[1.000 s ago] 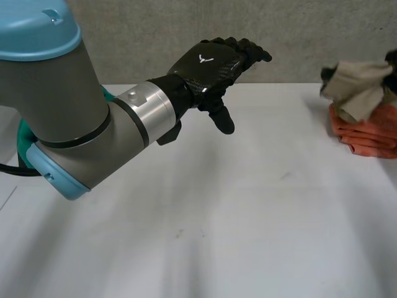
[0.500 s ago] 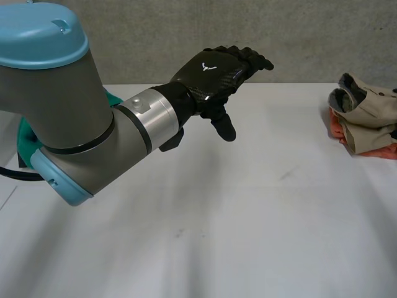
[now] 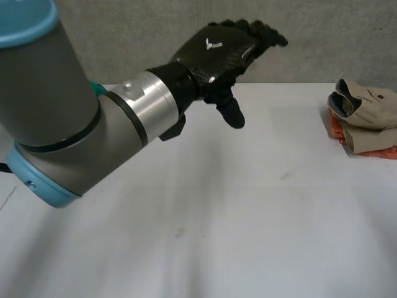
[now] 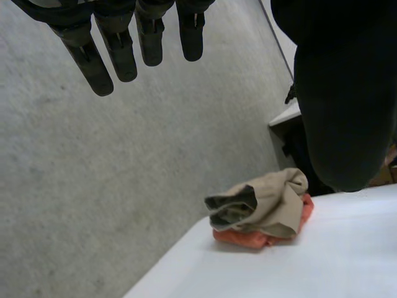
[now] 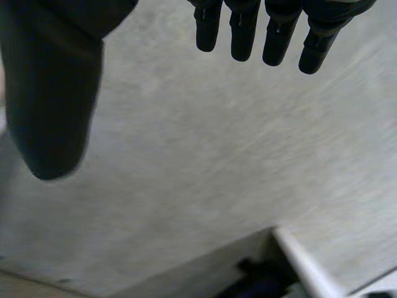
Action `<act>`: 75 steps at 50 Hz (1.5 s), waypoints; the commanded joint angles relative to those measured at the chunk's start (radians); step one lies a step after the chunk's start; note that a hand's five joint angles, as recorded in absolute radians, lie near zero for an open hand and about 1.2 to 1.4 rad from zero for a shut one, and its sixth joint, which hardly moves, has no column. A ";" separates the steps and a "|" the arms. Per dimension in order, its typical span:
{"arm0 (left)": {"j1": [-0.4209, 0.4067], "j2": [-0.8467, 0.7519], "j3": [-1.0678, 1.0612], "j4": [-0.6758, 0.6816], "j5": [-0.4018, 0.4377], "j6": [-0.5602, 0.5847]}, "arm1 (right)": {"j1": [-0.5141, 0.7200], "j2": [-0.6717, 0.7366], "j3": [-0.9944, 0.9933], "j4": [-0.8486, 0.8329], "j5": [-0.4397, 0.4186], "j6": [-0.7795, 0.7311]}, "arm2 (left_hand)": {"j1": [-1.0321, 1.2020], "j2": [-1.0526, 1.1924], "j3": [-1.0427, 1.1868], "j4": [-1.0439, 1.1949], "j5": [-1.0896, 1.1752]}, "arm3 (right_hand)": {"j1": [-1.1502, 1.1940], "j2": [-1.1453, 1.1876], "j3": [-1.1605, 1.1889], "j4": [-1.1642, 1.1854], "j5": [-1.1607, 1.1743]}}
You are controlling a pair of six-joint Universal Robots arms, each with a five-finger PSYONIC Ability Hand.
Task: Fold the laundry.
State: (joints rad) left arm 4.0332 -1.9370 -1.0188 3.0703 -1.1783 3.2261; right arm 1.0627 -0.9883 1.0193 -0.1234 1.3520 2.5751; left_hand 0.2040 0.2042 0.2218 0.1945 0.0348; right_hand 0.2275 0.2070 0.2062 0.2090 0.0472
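Laundry pile (image 3: pixel 366 118) well apart from slack, empty left hand (image 3: pixel 214 56); right hand (image 5: pixel 53 87) likewise.

Head camera looks down at the table (image 3: pixel 248 223), sharing the folded pile (image 3: pixel 366 121) with the left wrist camera.

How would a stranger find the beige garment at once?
Look at the white table, at its far right edge by the grey wall. The beige garment lies folded there, on top of an orange cloth.
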 commanded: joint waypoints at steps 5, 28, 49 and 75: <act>0.129 0.110 0.005 0.048 -0.265 0.001 | 0.315 -0.231 0.304 -0.369 -0.138 0.031 | 0.021 0.021 0.003 0.031 0.016 | -0.053 -0.032 -0.032 -0.034 -0.047; 0.681 -0.544 0.114 0.203 -0.143 0.498 | 0.623 -0.286 0.780 -0.369 -0.261 -0.070 | 0.138 0.138 0.120 0.148 0.133 | -0.053 -0.032 -0.032 -0.034 -0.047; 0.373 -0.108 -0.109 0.427 -0.239 0.261 | 0.605 -0.286 0.789 -0.369 -0.182 -0.076 | 1.192 1.192 1.174 1.202 1.187 | -0.053 -0.032 -0.032 -0.034 -0.047; -0.117 -0.295 -0.136 0.254 -0.271 0.113 | 0.606 -0.346 0.779 -0.306 -0.100 -0.061 | 0.298 0.297 0.280 0.307 0.292 | -0.053 -0.032 -0.032 -0.034 -0.047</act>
State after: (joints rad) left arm 3.9140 -2.3413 -1.1519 3.3761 -1.4203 3.3266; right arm 1.6689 -1.3343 1.8081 -0.4732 1.2541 2.5131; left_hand 0.5688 0.6154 0.6282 0.6253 0.4385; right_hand 0.2275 0.2070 0.2062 0.2090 0.0471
